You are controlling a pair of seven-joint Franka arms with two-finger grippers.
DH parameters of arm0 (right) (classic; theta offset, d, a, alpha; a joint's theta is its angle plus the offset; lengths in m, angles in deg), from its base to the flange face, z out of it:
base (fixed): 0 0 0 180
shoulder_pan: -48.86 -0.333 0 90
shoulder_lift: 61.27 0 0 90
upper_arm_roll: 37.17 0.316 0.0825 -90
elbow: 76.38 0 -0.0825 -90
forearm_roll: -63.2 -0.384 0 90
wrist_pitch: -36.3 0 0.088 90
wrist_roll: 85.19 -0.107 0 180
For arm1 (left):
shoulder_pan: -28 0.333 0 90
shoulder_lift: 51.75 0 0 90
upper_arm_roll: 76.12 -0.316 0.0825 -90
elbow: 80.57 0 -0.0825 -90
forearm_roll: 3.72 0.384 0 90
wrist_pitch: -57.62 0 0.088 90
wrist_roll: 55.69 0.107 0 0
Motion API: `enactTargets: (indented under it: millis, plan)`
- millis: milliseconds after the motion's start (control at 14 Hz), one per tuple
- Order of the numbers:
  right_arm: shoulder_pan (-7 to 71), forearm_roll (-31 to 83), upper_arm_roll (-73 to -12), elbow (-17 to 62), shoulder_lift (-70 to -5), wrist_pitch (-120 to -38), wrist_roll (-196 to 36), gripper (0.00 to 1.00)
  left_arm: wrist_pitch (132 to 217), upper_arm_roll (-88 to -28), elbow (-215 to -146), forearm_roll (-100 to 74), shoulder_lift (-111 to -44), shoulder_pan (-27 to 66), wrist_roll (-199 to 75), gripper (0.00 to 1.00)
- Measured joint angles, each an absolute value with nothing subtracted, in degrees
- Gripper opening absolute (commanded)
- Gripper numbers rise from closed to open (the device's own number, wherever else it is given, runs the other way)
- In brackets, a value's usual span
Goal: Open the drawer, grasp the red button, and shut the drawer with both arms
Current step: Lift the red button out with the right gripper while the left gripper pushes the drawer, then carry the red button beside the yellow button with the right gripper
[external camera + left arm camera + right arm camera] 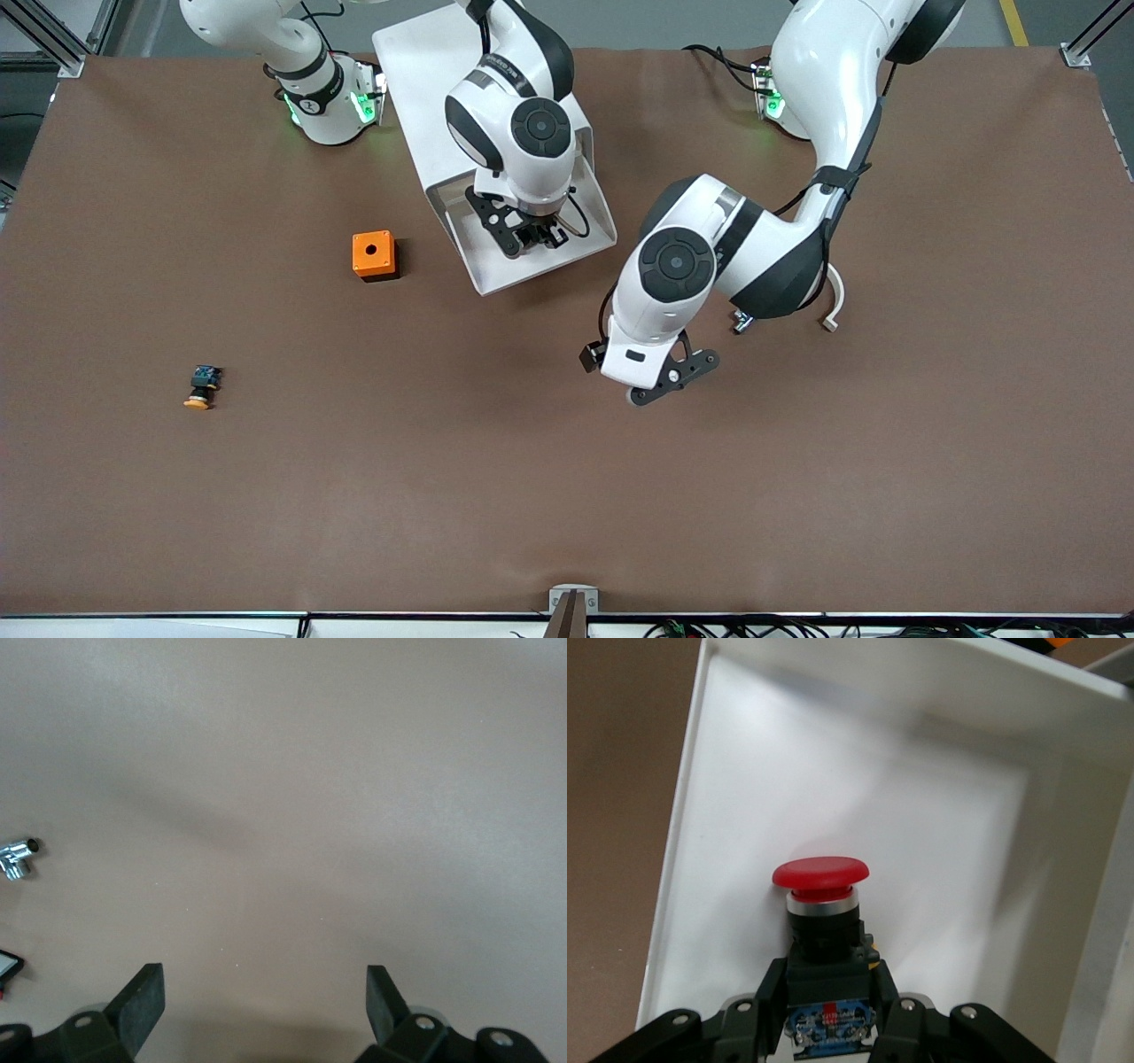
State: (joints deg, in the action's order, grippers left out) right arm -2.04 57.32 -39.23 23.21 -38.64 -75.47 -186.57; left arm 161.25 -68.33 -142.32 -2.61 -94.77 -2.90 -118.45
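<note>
The drawer (496, 252) stands pulled out of its white cabinet (425, 62) at the robots' edge of the bench (567, 496). Its white tray is walled on all sides, the front wall nearest the front camera.

The right hand (833, 1010) is down inside the drawer, its fingers (766, 997) closed against the blue rear block of the button (821, 904). The button lies in the tray with its red cap pointing away from the hand. Bare tray floor shows between the cap and the drawer walls.

The left hand (266, 1001) hangs over bare bench, nearer the front camera than the drawer and toward the left arm's end. Its fingers (142, 1001) stand fully apart with nothing between them. A small metal fitting (18, 857) lies on the bench near it.

An orange box (373, 255) with a round hole in its top sits beside the drawer toward the right arm's end, apart from it. An orange-capped button (202, 387) lies well apart from both, nearer the front camera. Wide open bench runs from there to the front edge.
</note>
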Motion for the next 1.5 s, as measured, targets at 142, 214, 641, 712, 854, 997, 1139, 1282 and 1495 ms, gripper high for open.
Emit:
enactTargets:
  millis: [142, 214, 641, 712, 854, 997, 1139, 1282, 1495]
  plan:
    - [-1.2, 56.4, -39.6, 23.0, -38.7, -75.4, -186.5, 0.00, 161.5, -67.9, -143.1, -1.7, -94.8, -3.3, -118.5, 1.00]
    - [-0.3, 56.0, -39.7, 22.5, -38.7, -74.8, -186.0, 0.00, 161.6, -67.2, -143.4, -1.7, -94.8, -3.3, -118.5, 1.00]
    - [10.9, 52.9, -40.4, 9.7, -40.2, -57.9, -171.9, 0.00, 161.9, -65.9, -144.0, -1.0, -94.8, -3.4, -118.4, 1.00]
    - [13.0, 52.8, -40.5, 7.8, -40.7, -55.9, -169.0, 0.00, 161.9, -65.9, -144.1, -1.0, -94.8, -3.4, -118.5, 1.00]
    - [17.6, 52.8, -40.6, 4.6, -41.5, -51.3, -161.4, 0.00, 161.9, -65.9, -144.7, -1.0, -94.8, -3.5, -118.5, 1.00]
    - [22.5, 52.8, -40.8, 3.0, -42.7, -47.7, -151.2, 0.00, 161.9, -65.8, -145.7, -0.9, -94.8, -3.8, -118.5, 1.00]
    - [28.0, 53.3, -41.0, 2.8, -43.9, -45.5, -139.7, 0.00, 162.0, -65.7, -146.5, -0.8, -94.8, -4.5, -119.2, 1.00]
    - [33.4, 55.2, -41.1, 3.0, -44.5, -44.1, -128.4, 0.00, 162.1, -65.7, -146.9, 0.0, -94.8, -5.6, -121.0, 1.00]
    - [38.4, 58.1, -41.1, 5.1, -44.5, -45.2, -116.8, 0.00, 163.5, -65.7, -147.9, 0.2, -94.8, -6.5, -121.5, 1.00]
